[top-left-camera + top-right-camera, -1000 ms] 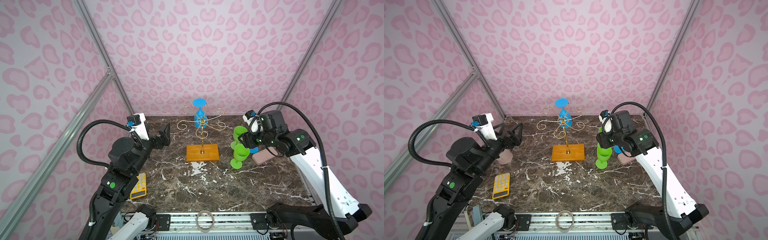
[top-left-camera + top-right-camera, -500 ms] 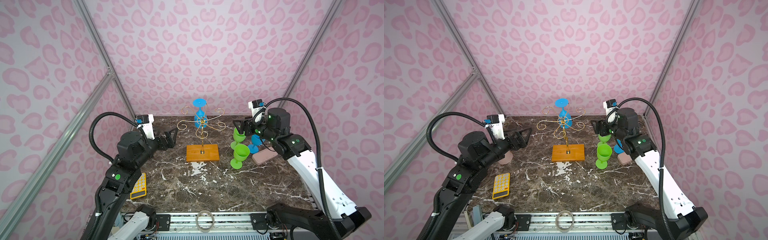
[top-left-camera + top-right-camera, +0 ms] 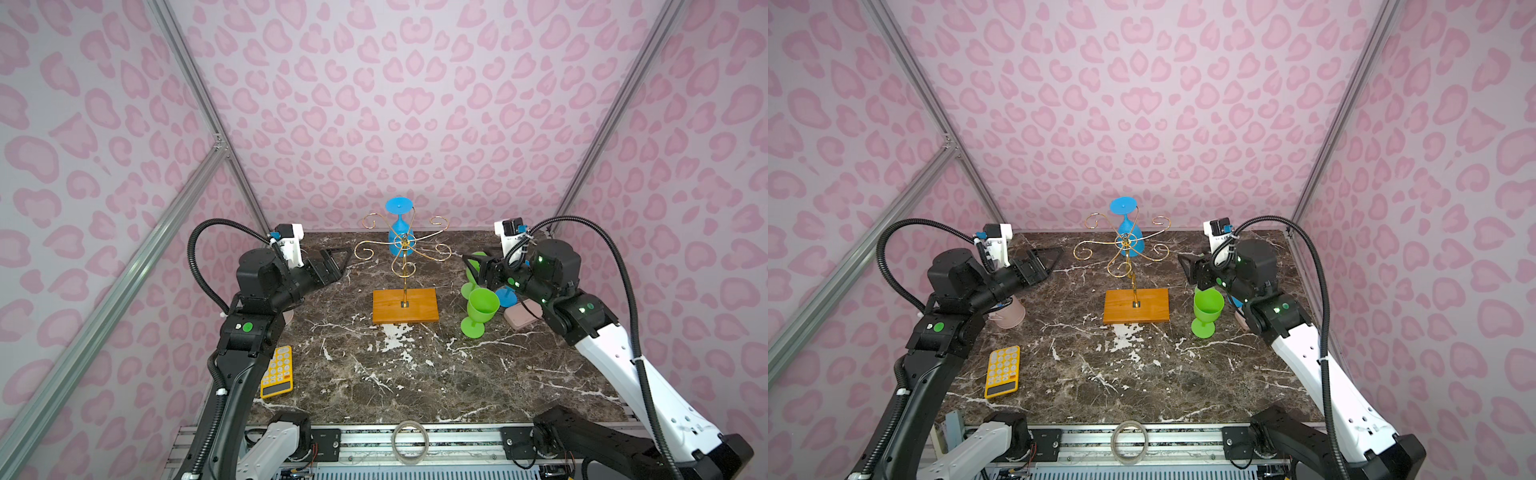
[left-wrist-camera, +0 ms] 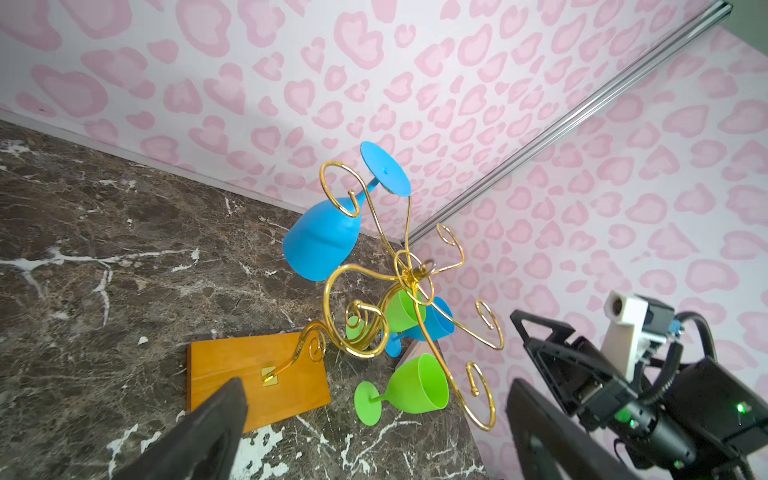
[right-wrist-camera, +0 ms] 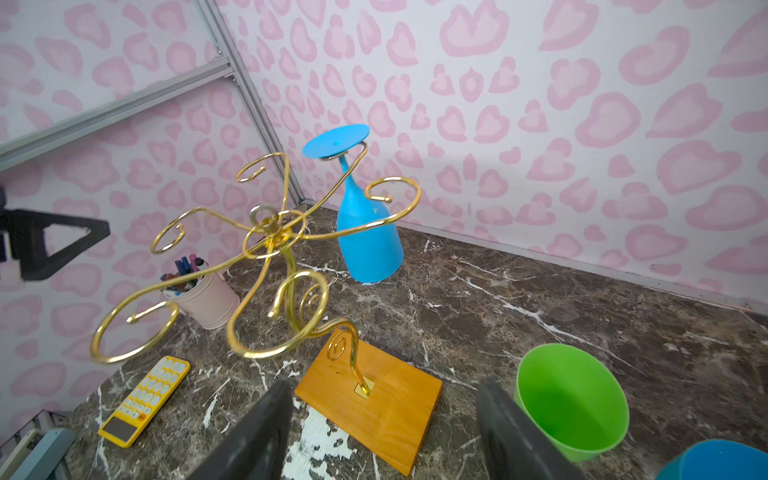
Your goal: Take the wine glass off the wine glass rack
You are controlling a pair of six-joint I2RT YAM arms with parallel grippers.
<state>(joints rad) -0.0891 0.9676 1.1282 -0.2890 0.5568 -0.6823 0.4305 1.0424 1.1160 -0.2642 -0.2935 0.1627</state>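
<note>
The wine glass rack (image 3: 405,272) (image 3: 1133,270) is gold scrolled wire on a wooden base (image 3: 405,307), mid-table. One blue wine glass (image 3: 400,239) (image 3: 1131,239) (image 4: 322,241) (image 5: 368,241) hangs upside down from a rear arm of the rack. My left gripper (image 3: 340,259) (image 3: 1050,257) (image 4: 376,395) hovers open to the left of the rack, apart from it. On the right, my right gripper (image 3: 473,266) (image 3: 1187,266) (image 5: 384,388) is open and empty, pointing at the rack.
A green glass (image 3: 482,305) (image 3: 1207,307) stands upright on the table under the right gripper, with another green one, a blue one (image 3: 506,297) and a pink block (image 3: 519,318) behind. A pink pen cup (image 3: 1011,313) and a yellow calculator (image 3: 277,372) lie left.
The right gripper has drawn up and back from the green glass. The left gripper has swung right, closer to the rack.
</note>
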